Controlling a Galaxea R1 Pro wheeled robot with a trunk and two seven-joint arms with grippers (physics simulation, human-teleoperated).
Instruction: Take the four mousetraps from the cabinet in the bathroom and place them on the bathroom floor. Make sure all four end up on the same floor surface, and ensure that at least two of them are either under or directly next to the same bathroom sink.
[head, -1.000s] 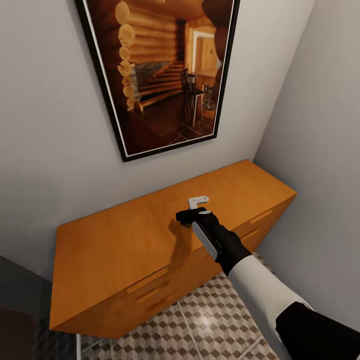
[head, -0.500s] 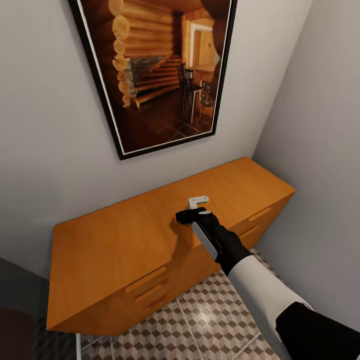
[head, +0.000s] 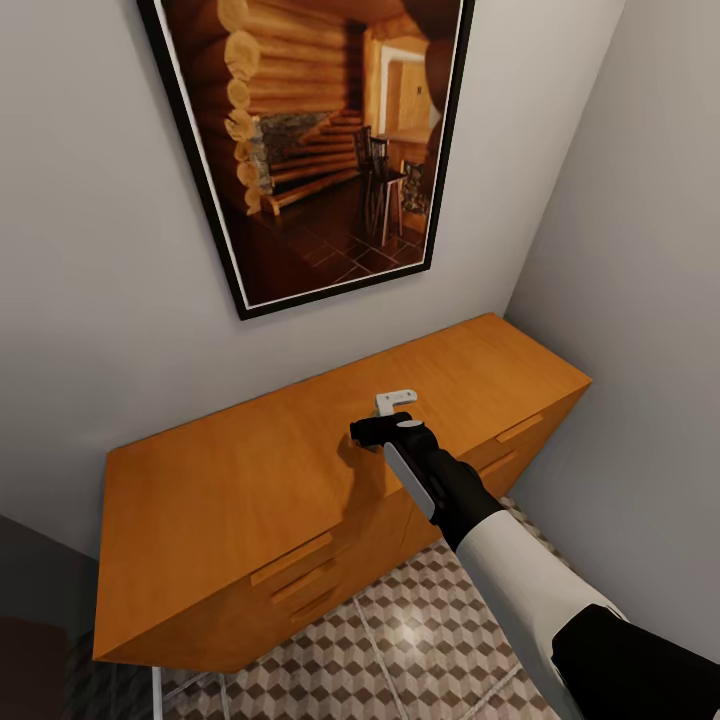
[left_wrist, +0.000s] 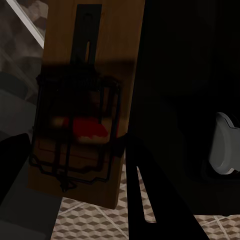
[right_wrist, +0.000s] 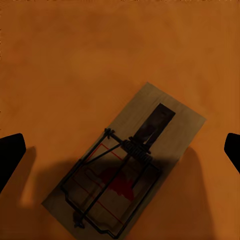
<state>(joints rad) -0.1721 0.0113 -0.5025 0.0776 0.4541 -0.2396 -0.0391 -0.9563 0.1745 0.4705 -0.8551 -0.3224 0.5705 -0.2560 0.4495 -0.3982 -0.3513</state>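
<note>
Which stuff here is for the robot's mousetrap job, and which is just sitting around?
For the job:
- mousetrap on the cabinet top, under the right gripper
- second mousetrap close before the left wrist camera
- cabinet
- bathroom floor

Just there:
- framed log-cabin picture
- grey walls

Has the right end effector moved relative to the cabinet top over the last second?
No. The right end effector hovers at the same spot above the orange-brown wooden cabinet; only the camera shifted slightly.
</note>
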